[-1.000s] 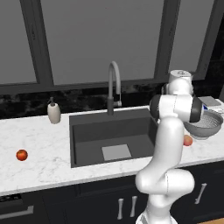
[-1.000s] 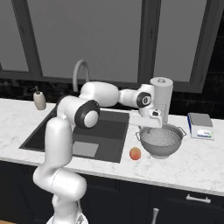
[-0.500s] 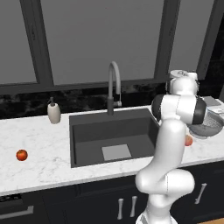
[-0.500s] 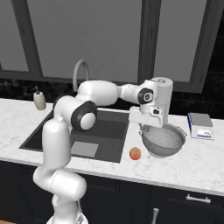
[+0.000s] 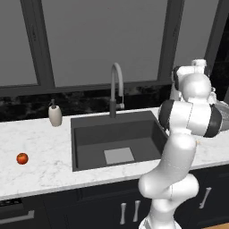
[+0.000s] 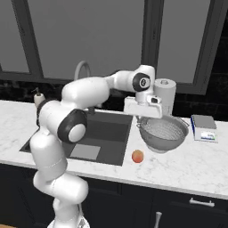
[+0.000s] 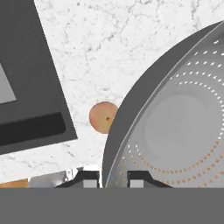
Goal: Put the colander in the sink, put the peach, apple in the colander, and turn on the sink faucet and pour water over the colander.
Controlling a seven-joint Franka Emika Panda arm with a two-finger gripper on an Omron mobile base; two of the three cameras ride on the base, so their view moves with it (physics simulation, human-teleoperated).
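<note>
Marble-white counter (image 5: pixel 40 156) runs along the left base view, with the sink (image 5: pixel 114 138) set into it, its basin bare but for the pale patch on the floor. The sink faucet (image 5: pixel 116 89) arches over the back rim with no stream running, and the apple (image 5: pixel 22 158) lies alone far to the left, well apart from everything. The arm's bulk hides most of what it works on here.

From the right base view the colander (image 6: pixel 164 133) is tilted up off the counter just right of the sink, and the gripper (image 6: pixel 141 119) is at its far-left rim. The peach (image 6: pixel 138 156) rests on the counter between the colander and the sink's front corner, close to both. A paper towel roll (image 6: pixel 164 95) stands behind the colander and a small scale (image 6: pixel 204 128) lies to its right.

In the hand view the two fingertips (image 7: pixel 87 178) straddle the colander's rim, one outside the wall and one inside, parted with a gap between them; they already grip it.

My judgement: the first step is in hand, taking the colander by its rim. The jaws already hold that wall and are lifting; next, carry left over the sink edge. The basin offers ample room; the peach beside the wall and the sink's raised lip are the edges to clear.
</note>
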